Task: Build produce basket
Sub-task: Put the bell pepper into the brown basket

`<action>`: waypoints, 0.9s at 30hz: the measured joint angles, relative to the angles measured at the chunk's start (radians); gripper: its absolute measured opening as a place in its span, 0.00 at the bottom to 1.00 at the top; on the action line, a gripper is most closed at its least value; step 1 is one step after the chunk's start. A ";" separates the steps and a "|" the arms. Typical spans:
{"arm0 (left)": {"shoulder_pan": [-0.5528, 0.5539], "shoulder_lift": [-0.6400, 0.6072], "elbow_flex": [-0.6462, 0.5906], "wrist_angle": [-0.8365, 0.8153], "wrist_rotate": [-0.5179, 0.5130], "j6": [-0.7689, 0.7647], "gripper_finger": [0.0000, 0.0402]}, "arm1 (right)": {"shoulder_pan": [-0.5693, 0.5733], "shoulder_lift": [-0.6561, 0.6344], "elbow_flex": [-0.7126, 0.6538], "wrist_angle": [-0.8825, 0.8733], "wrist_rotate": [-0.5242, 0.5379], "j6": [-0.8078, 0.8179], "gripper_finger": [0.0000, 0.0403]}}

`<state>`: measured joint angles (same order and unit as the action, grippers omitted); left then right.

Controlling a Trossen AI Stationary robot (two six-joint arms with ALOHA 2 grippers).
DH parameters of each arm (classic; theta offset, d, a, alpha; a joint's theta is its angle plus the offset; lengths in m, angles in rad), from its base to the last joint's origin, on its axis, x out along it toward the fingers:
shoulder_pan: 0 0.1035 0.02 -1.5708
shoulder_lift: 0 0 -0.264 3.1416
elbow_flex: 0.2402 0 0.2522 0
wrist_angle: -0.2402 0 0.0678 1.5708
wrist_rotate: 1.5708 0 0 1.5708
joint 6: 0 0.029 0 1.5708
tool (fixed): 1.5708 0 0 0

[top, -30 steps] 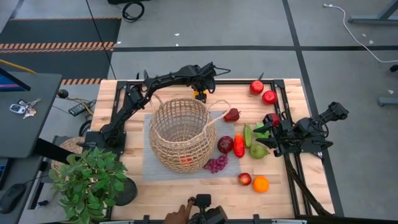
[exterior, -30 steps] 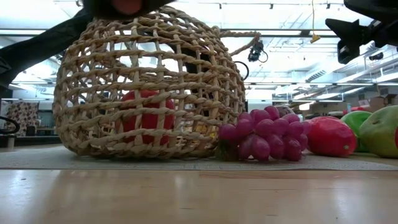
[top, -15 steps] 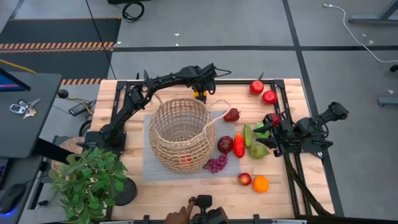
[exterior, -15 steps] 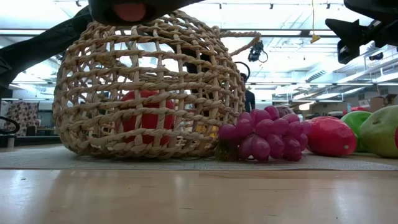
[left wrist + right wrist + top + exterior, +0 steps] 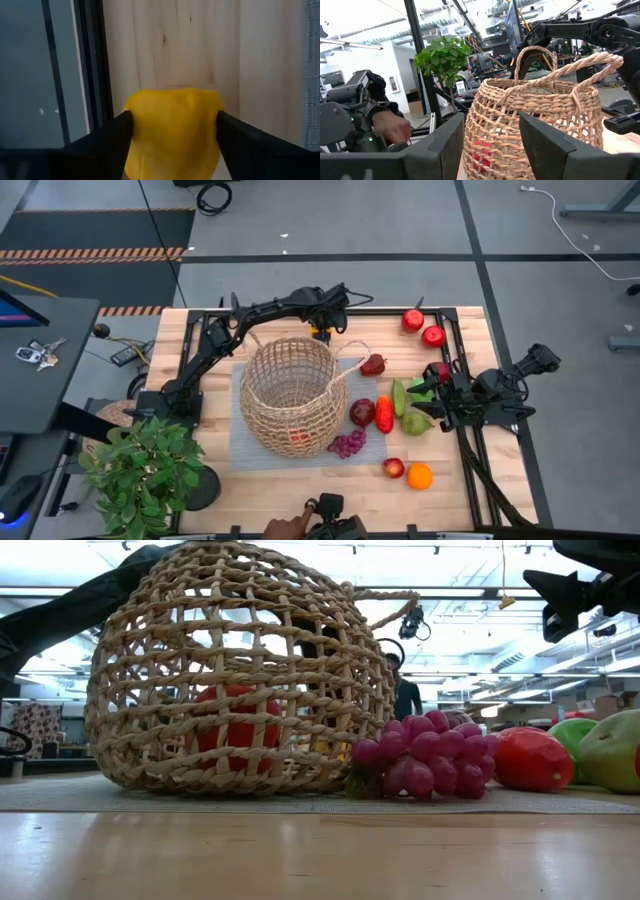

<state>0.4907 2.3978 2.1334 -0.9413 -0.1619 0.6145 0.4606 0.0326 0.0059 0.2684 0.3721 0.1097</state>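
The round wicker basket [image 5: 292, 395] stands on a grey mat [image 5: 245, 452], with one red apple [image 5: 235, 730] inside it. Behind the basket, near the table's far edge, my left gripper [image 5: 322, 330] points steeply down, shut on a yellow pepper [image 5: 172, 132]. The rest of the produce lies on the table right of the basket: purple grapes [image 5: 348, 443], a dark red fruit [image 5: 373, 365], a red chili [image 5: 384, 413], green pears [image 5: 400, 395], red apples [image 5: 412, 320] and an orange [image 5: 419, 476]. My right gripper [image 5: 420, 392] waits at the right edge, open, holding nothing. My left gripper pinches the yellow pepper by two opposite sides [image 5: 136, 131], one finger [image 5: 107, 137] on each. The fingers come from above, slanting steeply down. The pepper fills the gap between them, over the bare wood by the table's far rail. I cannot tell whether it rests on the table.
A potted green plant [image 5: 140, 470] stands at the near left corner. A person's hand [image 5: 287, 527] is by the camera at the near edge. A black frame rail [image 5: 90, 65] runs along the far edge beside the pepper. Bare wood lies left of the mat.
A dark shape with a pink patch that hung at the top of the low view, over the basket, has gone out of sight. Basket and produce lie as before.
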 joint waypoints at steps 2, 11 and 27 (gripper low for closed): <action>-0.003 0.000 0.000 0.000 -0.007 0.000 0.64 | 0.000 0.000 0.000 0.000 0.000 0.000 0.49; -0.007 0.000 0.041 -0.023 -0.005 -0.001 0.63 | 0.000 0.000 0.000 0.000 0.000 0.000 0.49; -0.006 -0.023 0.216 -0.137 0.200 -0.034 0.62 | 0.000 0.000 0.000 0.000 0.000 0.000 0.49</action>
<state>0.4847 2.3749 2.3495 -1.0783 0.0376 0.5800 0.4604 0.0324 0.0061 0.2680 0.3723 0.1097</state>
